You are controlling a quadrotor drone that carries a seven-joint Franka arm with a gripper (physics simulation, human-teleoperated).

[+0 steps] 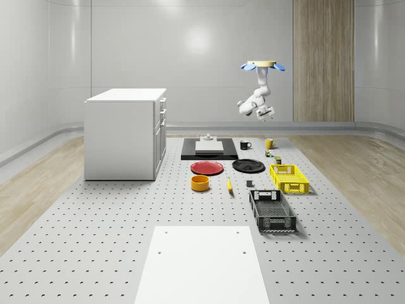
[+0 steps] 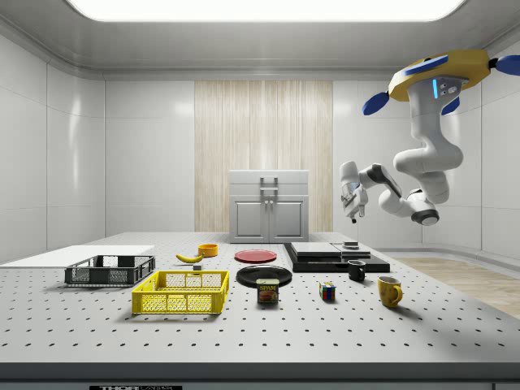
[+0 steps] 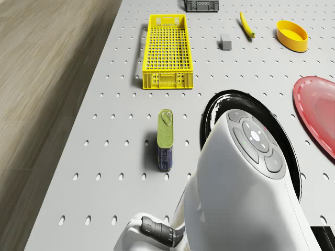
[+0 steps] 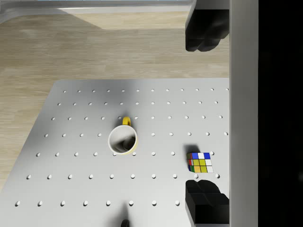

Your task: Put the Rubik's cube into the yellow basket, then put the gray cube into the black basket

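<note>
Side view, from its left to its right: the black basket [image 2: 110, 270] sits at the far left of the perforated table [image 2: 244, 341], with the yellow basket [image 2: 181, 292] nearer the front and just to its right. Behind them lie a banana [image 2: 189, 257] and a small orange bowl [image 2: 208, 249], then a red plate [image 2: 255, 256] and a black plate [image 2: 264, 275]. A can [image 2: 267, 291] stands just in front of the black plate. Further right, the Rubik's cube [image 2: 327, 291] rests on the table, well apart from both baskets, with a black mug [image 2: 356, 270] behind it and a yellow mug [image 2: 389, 291] near it on the right. My gripper [image 2: 353, 213] hangs in the air above that end of the table, high over the cube and not touching anything. My drone body [image 2: 439, 77] hovers at the upper right, over the table's right end.

In the wrist view, my two dark fingertips [image 4: 203, 30] stand wide apart and hold nothing; the Rubik's cube [image 4: 200, 162] lies on the table between them, closer to the lower pad, and the yellow mug [image 4: 123, 139] stands upright beside it.

In the drone view, the gray cube [image 3: 225, 42] sits on the table between the yellow basket [image 3: 167, 51] and the banana [image 3: 245, 25], outside either basket.
</note>
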